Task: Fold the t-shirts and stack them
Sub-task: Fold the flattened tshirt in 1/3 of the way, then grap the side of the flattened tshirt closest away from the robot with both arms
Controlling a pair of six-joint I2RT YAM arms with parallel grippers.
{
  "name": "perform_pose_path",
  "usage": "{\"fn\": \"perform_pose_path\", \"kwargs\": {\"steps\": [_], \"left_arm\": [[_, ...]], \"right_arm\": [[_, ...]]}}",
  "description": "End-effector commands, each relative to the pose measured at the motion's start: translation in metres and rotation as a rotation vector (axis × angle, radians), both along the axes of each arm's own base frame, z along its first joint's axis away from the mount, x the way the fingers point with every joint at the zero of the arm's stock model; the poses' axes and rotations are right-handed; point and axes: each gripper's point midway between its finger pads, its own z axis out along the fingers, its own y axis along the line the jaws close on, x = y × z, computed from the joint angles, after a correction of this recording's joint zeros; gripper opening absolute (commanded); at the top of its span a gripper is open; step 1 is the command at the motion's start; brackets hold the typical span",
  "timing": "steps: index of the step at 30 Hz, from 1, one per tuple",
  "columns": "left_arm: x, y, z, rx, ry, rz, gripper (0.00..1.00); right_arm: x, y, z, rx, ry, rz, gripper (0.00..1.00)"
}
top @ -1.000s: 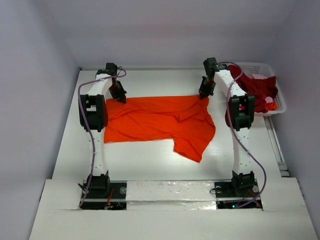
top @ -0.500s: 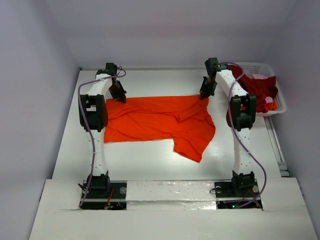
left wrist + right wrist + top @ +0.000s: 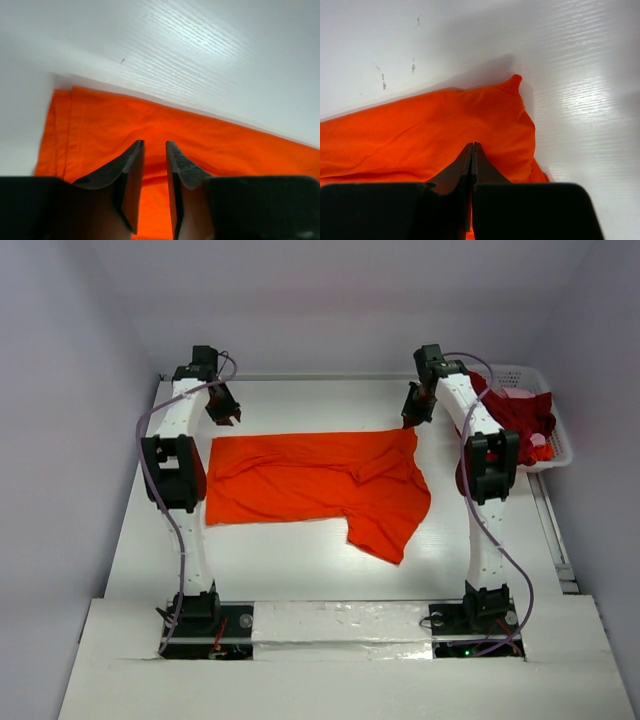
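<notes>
Well, my left arm arches up from its base to the far left of the table (image 3: pixel 300 565). There my left gripper (image 3: pixel 224 412) hangs just over the far left corner of the orange shirt (image 3: pixel 300 480), jaws a little apart with nothing between them. The orange shirt lies spread flat across the table's middle, one sleeve trailing toward the near right. My right arm arches likewise to the far right, and my right gripper (image 3: pixel 410 422) is closed, empty, just above the shirt's far right corner. Farther right, the crimson shirt (image 3: pixel 515 412) sits heaped in the basket (image 3: pixel 563 435) beside some pink cloth (image 3: pixel 518 393).
</notes>
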Motion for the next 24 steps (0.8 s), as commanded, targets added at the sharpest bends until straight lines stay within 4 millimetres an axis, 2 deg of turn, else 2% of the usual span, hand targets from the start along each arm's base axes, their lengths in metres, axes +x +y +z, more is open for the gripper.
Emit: {"fn": "perform_pose_path", "kwargs": {"steps": [1, 3, 4, 5, 6, 7, 8, 9, 10, 11, 12, 13, 14, 15, 16, 17, 18, 21, 24], "left_arm": [[-0.003, 0.007, 0.073, 0.014, -0.155, 0.026, 0.24], [-0.023, 0.006, 0.083, 0.011, -0.158, 0.021, 0.37], [-0.031, 0.006, 0.085, 0.011, -0.155, 0.014, 0.48], [-0.039, 0.006, 0.088, 0.015, -0.161, 0.004, 0.52], [-0.058, 0.01, 0.091, 0.015, -0.17, 0.009, 0.55], [-0.069, 0.007, 0.089, 0.001, -0.169, 0.002, 0.66], [-0.079, 0.005, 0.091, -0.012, -0.179, -0.002, 0.7], [-0.103, 0.002, 0.087, -0.029, -0.168, -0.001, 0.71], [-0.115, -0.004, 0.082, -0.061, -0.151, -0.011, 0.72], [-0.126, -0.007, 0.079, -0.076, -0.145, -0.014, 0.72], [-0.148, -0.01, 0.073, -0.091, -0.131, -0.02, 0.73], [-0.16, -0.013, 0.068, -0.105, -0.12, -0.028, 0.73], [-0.169, -0.014, 0.068, -0.111, -0.126, -0.033, 0.73], [-0.187, -0.017, 0.065, -0.123, -0.135, -0.041, 0.73], [-0.196, -0.021, 0.064, -0.142, -0.14, -0.059, 0.75], [-0.205, -0.024, 0.063, -0.14, -0.151, -0.073, 0.75], [-0.222, -0.023, 0.055, -0.133, -0.135, -0.073, 0.76], [-0.251, -0.017, 0.029, -0.1, -0.089, -0.076, 0.78], [-0.268, -0.014, 0.021, -0.083, -0.094, -0.062, 0.78]], "right_arm": [[0.002, -0.004, 0.049, 0.001, -0.102, 0.014, 0.0], [-0.01, -0.005, 0.063, 0.006, -0.115, 0.018, 0.0], [-0.018, -0.001, 0.068, 0.034, -0.116, 0.031, 0.04], [-0.025, 0.0, 0.072, 0.047, -0.118, 0.037, 0.09], [-0.034, 0.004, 0.098, 0.06, -0.176, 0.046, 0.18], [-0.053, 0.002, 0.082, 0.057, -0.123, 0.043, 0.37], [-0.067, 0.011, 0.084, 0.062, -0.123, 0.065, 0.44], [-0.076, 0.014, 0.086, 0.071, -0.133, 0.075, 0.5], [-0.094, 0.019, 0.104, 0.091, -0.168, 0.095, 0.58], [-0.119, 0.021, 0.082, 0.089, -0.102, 0.11, 0.61], [-0.132, 0.032, 0.081, 0.102, -0.11, 0.146, 0.65], [-0.151, 0.041, 0.095, 0.145, -0.144, 0.184, 0.69], [-0.176, 0.042, 0.071, 0.145, -0.082, 0.202, 0.7], [-0.189, 0.05, 0.069, 0.155, -0.088, 0.233, 0.71], [-0.202, 0.055, 0.066, 0.185, -0.081, 0.259, 0.72], [-0.214, 0.054, 0.073, 0.208, -0.114, 0.264, 0.72], [-0.234, 0.055, 0.05, 0.217, -0.069, 0.271, 0.72], [-0.264, 0.054, 0.032, 0.243, -0.061, 0.288, 0.72], [-0.272, 0.052, 0.033, 0.254, -0.103, 0.309, 0.71]]}}
